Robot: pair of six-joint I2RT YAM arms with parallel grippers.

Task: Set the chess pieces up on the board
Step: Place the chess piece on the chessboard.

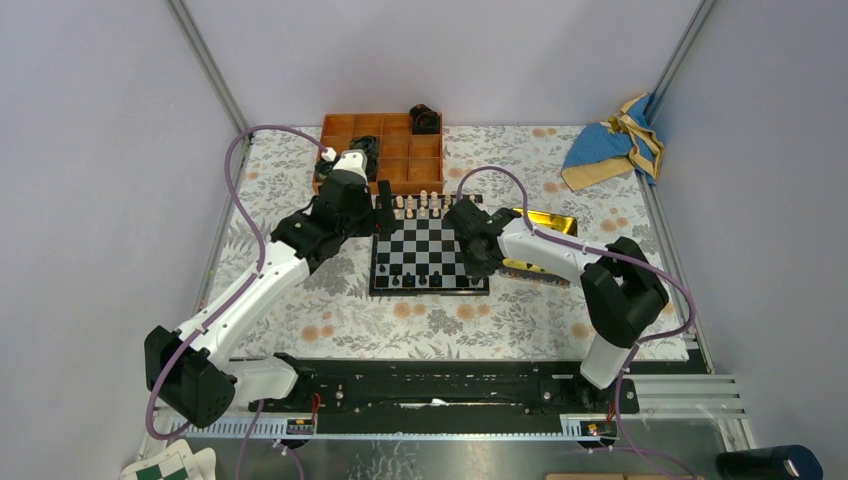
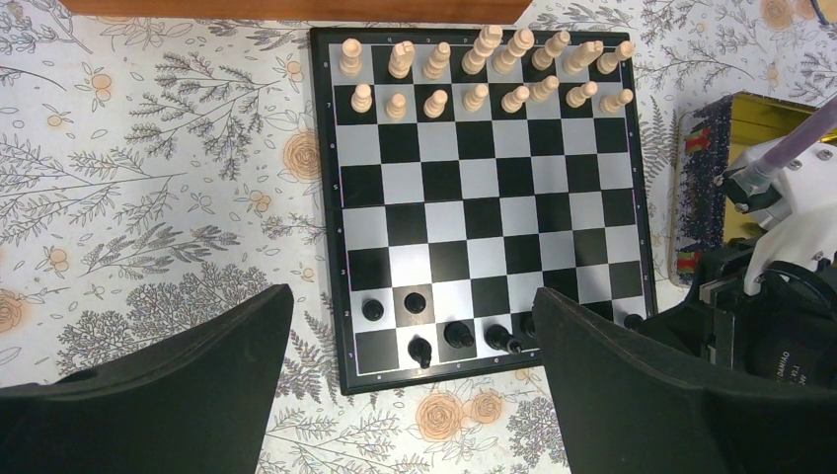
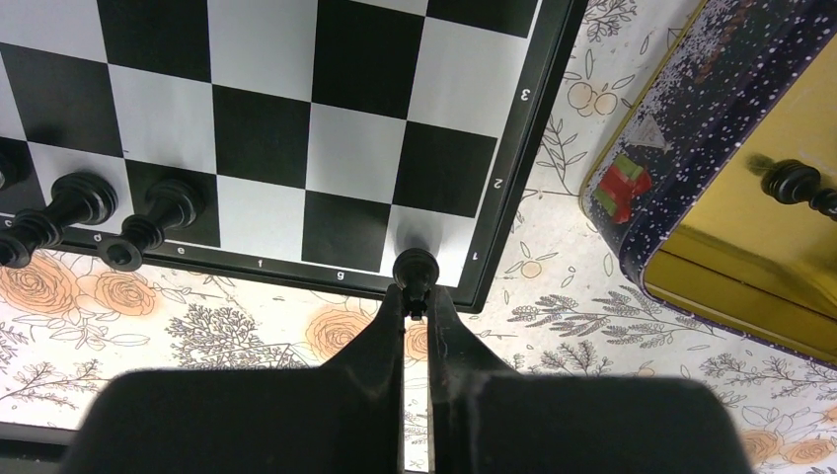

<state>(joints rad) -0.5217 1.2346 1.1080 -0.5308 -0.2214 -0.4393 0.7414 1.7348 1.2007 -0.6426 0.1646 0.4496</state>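
Board (image 2: 474, 188) carries sixteen cream chessmen (image 2: 476, 96); right gripper (image 3: 416, 296) jaws pinch one black chess piece (image 3: 416, 267) at its corner; left gripper (image 2: 407, 306) jaws wide.

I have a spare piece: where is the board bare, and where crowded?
Bare: four middle rows of the board, between cream chessmen and black chess pieces. Crowded: its near right corner, where the right gripper pinches a black piece.

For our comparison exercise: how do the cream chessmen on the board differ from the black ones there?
The cream chessmen are pale, the black chess pieces dark. Cream fills two whole rows at the far edge; black has few, at the near edge. No cream piece is touched; the right gripper pinches one black piece in its jaws. Both sets share the board.
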